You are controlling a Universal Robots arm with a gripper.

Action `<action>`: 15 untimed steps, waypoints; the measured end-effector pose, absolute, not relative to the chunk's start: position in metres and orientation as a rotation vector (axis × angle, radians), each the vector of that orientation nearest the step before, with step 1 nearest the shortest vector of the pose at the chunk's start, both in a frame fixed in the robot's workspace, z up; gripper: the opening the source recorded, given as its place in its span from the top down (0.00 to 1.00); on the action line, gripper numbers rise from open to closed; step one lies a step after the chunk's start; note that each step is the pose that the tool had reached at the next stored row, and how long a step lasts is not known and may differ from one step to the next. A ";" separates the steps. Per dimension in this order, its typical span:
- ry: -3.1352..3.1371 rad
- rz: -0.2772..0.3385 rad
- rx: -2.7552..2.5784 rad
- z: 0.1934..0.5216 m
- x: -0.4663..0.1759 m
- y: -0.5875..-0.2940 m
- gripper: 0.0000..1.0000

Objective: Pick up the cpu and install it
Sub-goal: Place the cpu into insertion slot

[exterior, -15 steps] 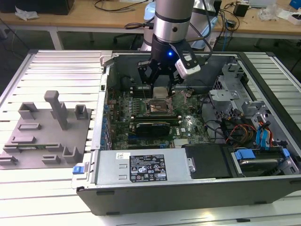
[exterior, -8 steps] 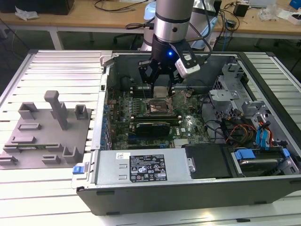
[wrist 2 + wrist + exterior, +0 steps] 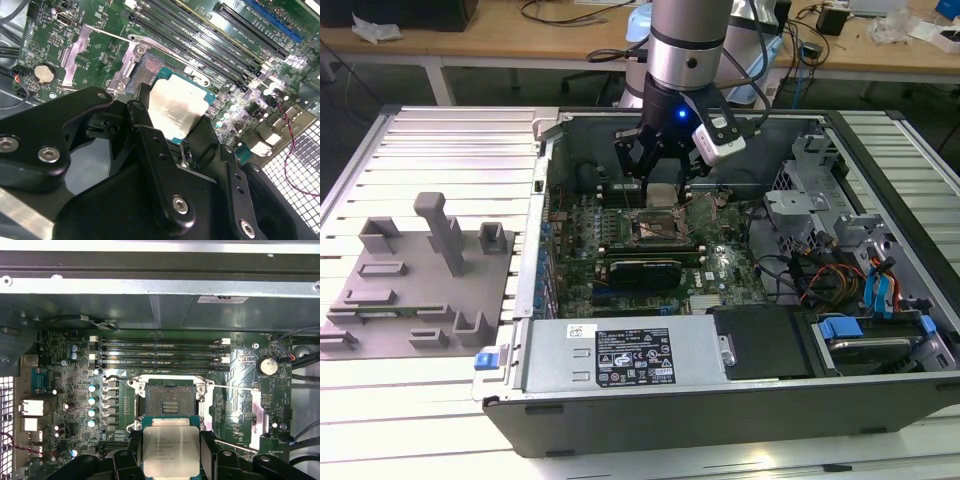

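My gripper (image 3: 661,180) hangs inside the open computer case, shut on the cpu (image 3: 664,192). The cpu (image 3: 170,450) is a thin square chip with a silvery top, pinched at two opposite edges by the black fingers (image 3: 207,452). It is held a little above the motherboard, just short of the open socket (image 3: 169,402), whose dark contact field lies bare. In the second wrist view the cpu (image 3: 177,107) partly covers the socket (image 3: 150,70), and the gripper (image 3: 175,120) frames it. The socket (image 3: 660,228) sits directly below the fingers in the exterior view.
The socket's metal load plate (image 3: 255,415) and its lever are swung aside. Memory slots (image 3: 160,347) run beside the socket. A power supply (image 3: 620,355), a drive cage (image 3: 820,200) and cables crowd the case. A grey moulded tray (image 3: 410,255) lies at the exterior view's left.
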State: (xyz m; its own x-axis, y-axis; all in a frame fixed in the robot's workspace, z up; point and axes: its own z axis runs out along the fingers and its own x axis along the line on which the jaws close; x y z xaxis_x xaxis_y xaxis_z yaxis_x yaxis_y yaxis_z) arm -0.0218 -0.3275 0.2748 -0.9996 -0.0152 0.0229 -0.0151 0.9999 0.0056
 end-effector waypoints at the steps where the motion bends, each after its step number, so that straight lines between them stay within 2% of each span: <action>1: -3.119 -0.008 0.024 0.275 -0.022 -0.328 0.45; 15: -3.113 -0.011 -0.190 0.275 -0.022 -0.328 0.45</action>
State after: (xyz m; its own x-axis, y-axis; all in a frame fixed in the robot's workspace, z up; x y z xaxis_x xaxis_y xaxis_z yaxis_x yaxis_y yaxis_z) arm -0.0217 -0.3275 0.2747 -0.9923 0.1214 0.0229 0.1216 0.9926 0.0056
